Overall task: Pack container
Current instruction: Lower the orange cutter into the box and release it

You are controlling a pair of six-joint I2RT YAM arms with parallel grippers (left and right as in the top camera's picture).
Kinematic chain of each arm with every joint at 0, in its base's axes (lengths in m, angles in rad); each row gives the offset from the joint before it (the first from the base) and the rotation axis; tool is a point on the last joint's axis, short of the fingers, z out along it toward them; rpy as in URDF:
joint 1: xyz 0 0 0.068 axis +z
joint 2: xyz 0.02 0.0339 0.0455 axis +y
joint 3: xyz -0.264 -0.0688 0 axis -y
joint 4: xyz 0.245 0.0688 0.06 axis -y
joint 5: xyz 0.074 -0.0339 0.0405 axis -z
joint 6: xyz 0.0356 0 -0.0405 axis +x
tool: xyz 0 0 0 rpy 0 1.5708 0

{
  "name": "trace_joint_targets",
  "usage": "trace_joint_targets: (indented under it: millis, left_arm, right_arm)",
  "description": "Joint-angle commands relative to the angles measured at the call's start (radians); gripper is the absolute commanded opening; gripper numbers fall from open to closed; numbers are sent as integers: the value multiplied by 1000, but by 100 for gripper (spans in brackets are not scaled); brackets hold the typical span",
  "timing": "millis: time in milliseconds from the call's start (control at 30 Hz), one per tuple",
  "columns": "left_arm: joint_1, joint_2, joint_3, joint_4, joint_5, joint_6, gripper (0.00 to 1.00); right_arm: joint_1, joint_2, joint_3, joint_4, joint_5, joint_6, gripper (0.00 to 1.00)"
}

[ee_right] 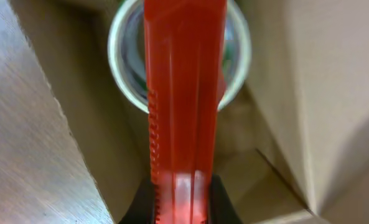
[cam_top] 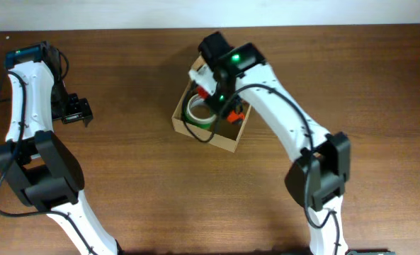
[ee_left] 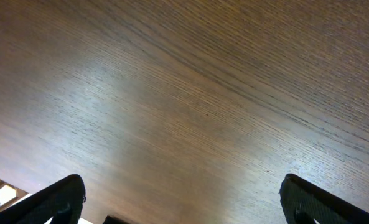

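container [cam_top: 227,142]: tan cardboard box, open at the top, standing on the table [cam_top: 125,177] about midway between the left and right edges and nearer the far edge than the near one; its inner walls [ee_right: 333,93] fill most of the right wrist view. the lid is largely hidden under the right arm, so its position cannot be told.

tape roll [cam_top: 195,111]: pale ring with a green rim, lying flat inside the container on the side toward the left edge of the table; in the right wrist view it [ee_right: 119,68] lies on the box floor, partly covered by the red tool.

red tool [ee_right: 184,93]: long, narrow red plastic piece with a toothed strip along one side, held over the tape roll inside the container; from overhead red parts show on both sides of the hand.

right hand [ee_right: 181,202]: clamped on the near end of the red tool, one dark finger on each side; from overhead it [cam_top: 220,99] is above the container.

left hand [cam_top: 76,110]: toward the far left corner of the table, well apart from the container, holding nothing; in its own camera it [ee_left: 184,202] is spread wide, the dark fingers [ee_left: 60,199] at the lower corners of the view, with bare wood grain [ee_left: 190,93] between them.
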Motion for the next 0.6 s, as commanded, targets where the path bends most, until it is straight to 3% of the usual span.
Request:
trace_joint_targets:
  millis: [0, 567]
  left_arm:
    - [2, -8, -5, 2, 8, 13, 100]
    - [2, -8, -5, 2, 8, 13, 100]
  right_arm:
    - [33, 22, 14, -6, -23, -38, 4]
    - [105, 108, 0, 2, -33, -38, 4]
